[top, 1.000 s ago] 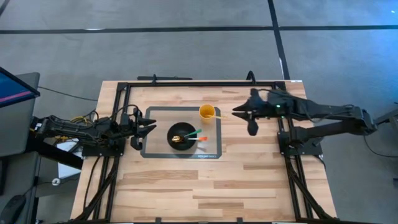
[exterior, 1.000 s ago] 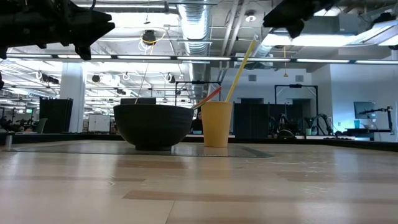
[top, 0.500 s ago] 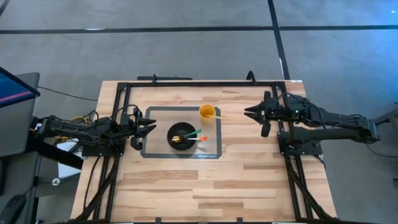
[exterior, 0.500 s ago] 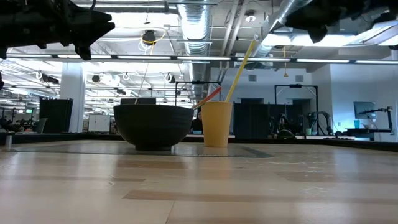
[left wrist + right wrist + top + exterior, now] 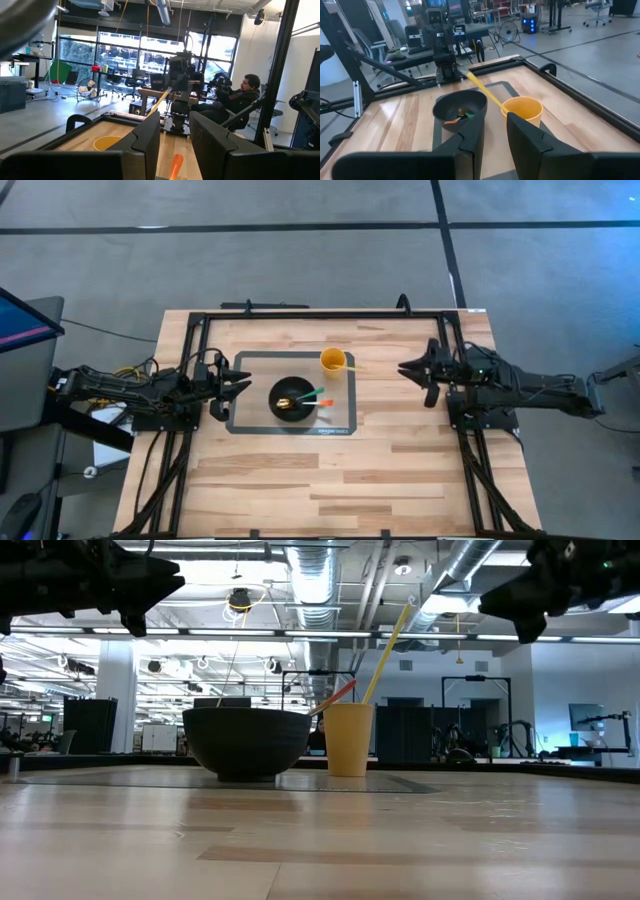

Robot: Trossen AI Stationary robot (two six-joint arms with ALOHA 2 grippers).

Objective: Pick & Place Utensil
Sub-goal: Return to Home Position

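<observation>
A yellow cup (image 5: 333, 361) (image 5: 348, 738) (image 5: 521, 111) stands upright on a grey mat (image 5: 340, 423). A long yellow utensil (image 5: 388, 640) (image 5: 485, 90) stands slanted in it, leaning on its rim. Beside the cup sits a black bowl (image 5: 290, 400) (image 5: 247, 740) holding a green-handled and an orange-handled utensil (image 5: 316, 398) (image 5: 456, 120), whose ends lean on the rim, and a small golden piece (image 5: 284, 404). My left gripper (image 5: 247, 380) (image 5: 175, 145) hovers open at the mat's left edge. My right gripper (image 5: 402, 368) (image 5: 495, 135) hangs open and empty, well right of the cup.
A black metal frame (image 5: 320, 314) borders the table's far, left and right sides. Bare wood (image 5: 330, 480) stretches from the mat to the near edge. In the left wrist view a person (image 5: 240, 97) sits in the room beyond the table.
My right gripper has drawn back from beside the cup toward the table's right edge. It holds nothing. The cup, the bowl and the utensils have stayed where they were.
</observation>
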